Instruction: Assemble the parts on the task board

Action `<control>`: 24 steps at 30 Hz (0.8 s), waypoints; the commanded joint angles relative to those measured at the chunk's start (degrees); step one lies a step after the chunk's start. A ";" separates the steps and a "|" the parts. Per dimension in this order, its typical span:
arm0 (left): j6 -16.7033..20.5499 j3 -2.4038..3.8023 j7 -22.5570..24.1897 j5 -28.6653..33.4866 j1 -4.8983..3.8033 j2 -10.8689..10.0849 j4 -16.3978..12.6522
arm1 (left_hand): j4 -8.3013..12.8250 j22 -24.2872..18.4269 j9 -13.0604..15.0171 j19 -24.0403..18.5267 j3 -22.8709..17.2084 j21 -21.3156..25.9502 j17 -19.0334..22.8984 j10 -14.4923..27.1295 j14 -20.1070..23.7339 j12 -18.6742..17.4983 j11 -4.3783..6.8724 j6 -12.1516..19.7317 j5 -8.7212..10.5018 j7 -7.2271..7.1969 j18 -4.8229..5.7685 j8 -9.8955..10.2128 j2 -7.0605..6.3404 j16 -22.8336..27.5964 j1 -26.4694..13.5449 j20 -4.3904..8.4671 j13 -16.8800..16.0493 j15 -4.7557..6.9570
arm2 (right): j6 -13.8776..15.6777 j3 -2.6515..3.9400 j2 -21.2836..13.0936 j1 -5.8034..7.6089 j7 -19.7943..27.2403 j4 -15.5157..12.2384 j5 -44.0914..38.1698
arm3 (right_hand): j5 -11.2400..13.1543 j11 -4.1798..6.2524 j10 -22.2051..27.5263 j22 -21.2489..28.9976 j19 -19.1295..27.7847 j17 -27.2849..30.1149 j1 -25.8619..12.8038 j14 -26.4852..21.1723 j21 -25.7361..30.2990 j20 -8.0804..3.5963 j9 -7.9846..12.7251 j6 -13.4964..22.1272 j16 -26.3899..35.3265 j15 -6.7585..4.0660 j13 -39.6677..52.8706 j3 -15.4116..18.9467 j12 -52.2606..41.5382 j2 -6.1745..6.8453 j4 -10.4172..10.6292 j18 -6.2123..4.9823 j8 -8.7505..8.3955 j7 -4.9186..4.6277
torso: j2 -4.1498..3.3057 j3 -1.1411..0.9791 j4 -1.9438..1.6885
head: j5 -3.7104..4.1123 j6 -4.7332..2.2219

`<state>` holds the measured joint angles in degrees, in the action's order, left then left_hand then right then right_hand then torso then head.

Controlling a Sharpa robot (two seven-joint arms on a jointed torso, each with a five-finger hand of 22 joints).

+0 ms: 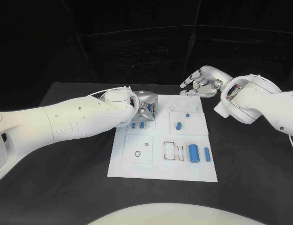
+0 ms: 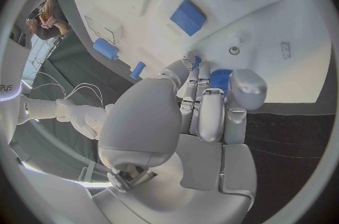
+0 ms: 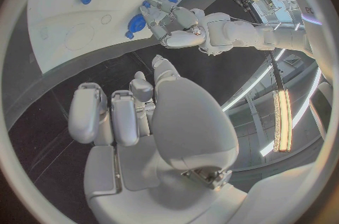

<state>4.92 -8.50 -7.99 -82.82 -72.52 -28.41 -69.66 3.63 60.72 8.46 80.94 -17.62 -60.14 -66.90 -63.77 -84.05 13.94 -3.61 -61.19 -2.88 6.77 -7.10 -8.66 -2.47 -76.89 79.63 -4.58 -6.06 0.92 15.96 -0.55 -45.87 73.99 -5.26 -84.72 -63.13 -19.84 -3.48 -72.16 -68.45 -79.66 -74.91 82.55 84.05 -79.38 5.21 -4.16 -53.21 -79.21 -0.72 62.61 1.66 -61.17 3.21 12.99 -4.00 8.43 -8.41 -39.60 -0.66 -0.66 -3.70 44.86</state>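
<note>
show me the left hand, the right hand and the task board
left hand (image 1: 145, 105), head view, on the silver fingers over the board's far left part
right hand (image 1: 197, 84), head view, on the silver palm past the board's far edge
task board (image 1: 158, 168), head view, on bare white plate near its front edge

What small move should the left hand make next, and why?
Probably close the left hand on the blue part at its fingers and lift it: the fingers touch it at the task board edge, while the right hand hovers off the board.
</note>
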 commanded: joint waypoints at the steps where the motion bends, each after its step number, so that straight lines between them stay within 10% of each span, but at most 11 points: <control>1: -0.69 -0.14 0.02 -0.31 0.24 0.04 0.18 | 0.42 0.50 -0.11 0.51 -1.78 -0.48 0.21 -1.41 -1.13 -0.84 0.26 -1.11 0.13 0.02 0.54 -0.19 0.89 -0.32 0.33 0.22 0.31 0.49 | -0.30 0.04 0.07 0.10 0.57 -0.03 -0.13 | -0.12 0.15 0.27 0.09 0.30 -0.10 0.31 2.67 0.18 -0.18 0.03 0.38 0.23 -0.38 -0.04 0.11 0.23 -0.47 0.10 -0.41 0.34 -0.05 | -0.02 0.00 0.01 | 0.07 -0.03; 24: 8.78 0.06 3.68 2.01 0.37 -3.66 -4.03 | 3.31 3.38 -0.99 1.15 -9.51 -3.15 0.93 -4.25 -1.35 -5.02 -0.11 -2.60 0.07 0.64 1.13 1.47 -0.78 -0.56 -1.46 0.18 1.44 0.27 | -0.24 0.04 0.03 0.09 0.70 0.00 -0.13 | -0.26 0.15 0.29 0.07 0.29 -0.08 0.33 2.66 0.18 -0.18 0.03 0.38 0.25 -0.38 -0.07 0.12 0.25 -0.49 0.12 -0.40 0.37 -0.06 | 0.04 0.04 -0.12 | 0.23 -0.33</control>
<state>11.38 -8.49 -5.76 -81.98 -72.04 -31.88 -73.22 6.95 64.04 7.55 81.64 -26.75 -63.05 -66.02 -67.67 -83.85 9.24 -3.67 -63.50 -2.66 7.28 -7.11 -7.33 -3.12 -77.17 78.73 -4.29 -4.70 1.12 15.91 -0.55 -45.81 73.98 -5.09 -84.65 -63.13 -19.84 -3.48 -72.16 -68.45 -79.66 -74.91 82.77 84.05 -79.38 5.21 -4.16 -53.21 -79.21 -0.72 62.61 1.66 -61.17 2.99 12.99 -4.00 8.43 -8.41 -39.55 -0.64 -0.75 -3.38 44.54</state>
